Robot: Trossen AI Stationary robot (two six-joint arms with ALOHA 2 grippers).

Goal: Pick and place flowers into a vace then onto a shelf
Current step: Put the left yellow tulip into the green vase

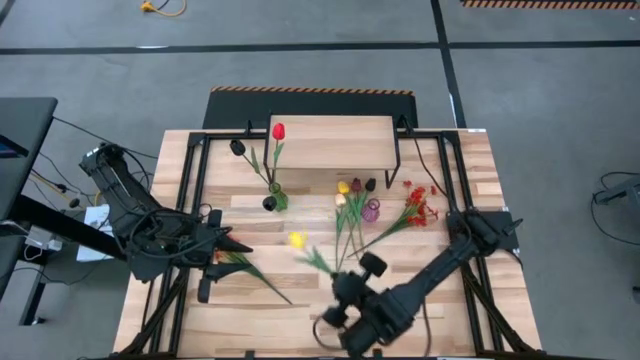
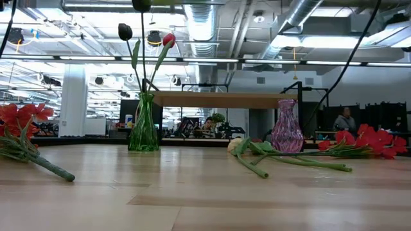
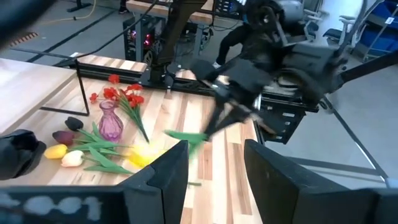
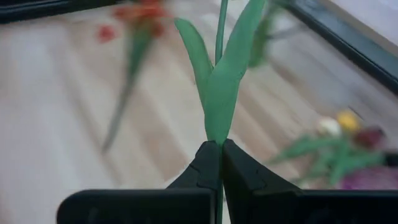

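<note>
R claw point(image 4: 219, 163) clamped on yellow tulip point(image 1: 297, 240) stem, long axis straight ahead; purple vase point(image 1: 371, 210) just beyond; L claw point(image 3: 214, 171) half-open, farther.

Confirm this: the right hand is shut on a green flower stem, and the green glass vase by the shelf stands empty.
Not quite. The right hand is shut on a green flower stem, but the green glass vase by the shelf is not empty: the low view shows a red tulip and a black tulip standing in it.
</note>
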